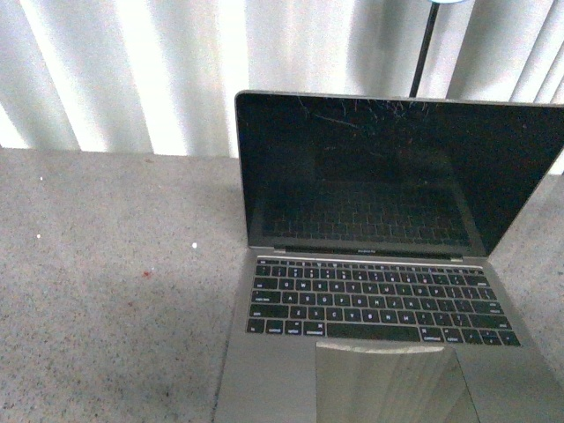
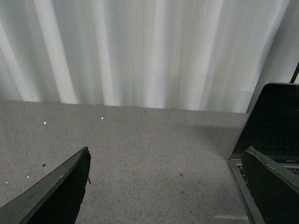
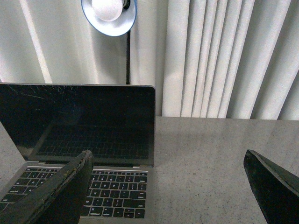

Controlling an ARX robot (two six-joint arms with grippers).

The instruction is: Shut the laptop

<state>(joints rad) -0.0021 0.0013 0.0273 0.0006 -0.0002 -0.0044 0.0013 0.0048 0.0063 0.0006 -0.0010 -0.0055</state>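
The silver-grey laptop (image 1: 379, 300) stands open on the grey speckled table at the right of the front view, its scratched black screen upright and its black keys and trackpad facing me. Neither gripper shows in the front view. In the left wrist view the left gripper (image 2: 168, 161) is open and empty over bare table, the laptop's left edge (image 2: 273, 126) beside one finger. In the right wrist view the right gripper (image 3: 168, 161) is open and empty, low over the table by the laptop (image 3: 84, 126), one finger above the right end of the keyboard.
The grey speckled table (image 1: 106, 282) spreads to the left of the laptop. White pleated curtains (image 1: 132, 70) hang behind the table. A lamp with a black pole and a round shade (image 3: 110, 14) stands behind the laptop.
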